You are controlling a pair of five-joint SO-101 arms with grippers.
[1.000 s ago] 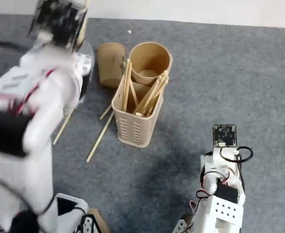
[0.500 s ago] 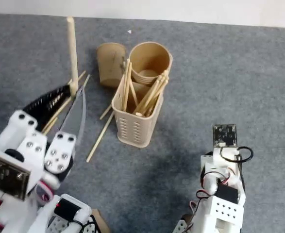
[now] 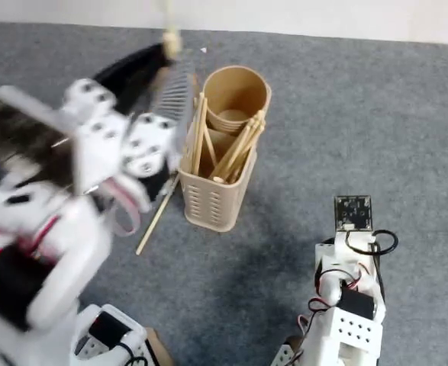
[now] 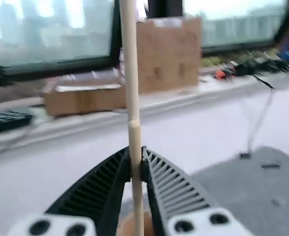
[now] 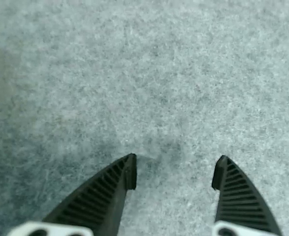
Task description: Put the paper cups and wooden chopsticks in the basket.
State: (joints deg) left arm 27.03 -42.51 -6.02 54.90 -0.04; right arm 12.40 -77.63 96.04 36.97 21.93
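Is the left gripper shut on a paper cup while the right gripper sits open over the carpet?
No: the left wrist view shows the left gripper shut on a chopstick, not a paper cup. The right gripper does sit open over the carpet.

The left arm [image 3: 94,160] stands raised at the left of the scene, bent at the elbow, with its white wrist [image 3: 124,141] lifted and angled toward the far side. Its jaws point far and slightly right, pinched tight on a wooden chopstick [image 4: 130,73] that stands upright between their tips. The right arm [image 3: 347,305] sits folded low at the near right, wrist turned downward, its jaws spread wide apart with nothing between them.
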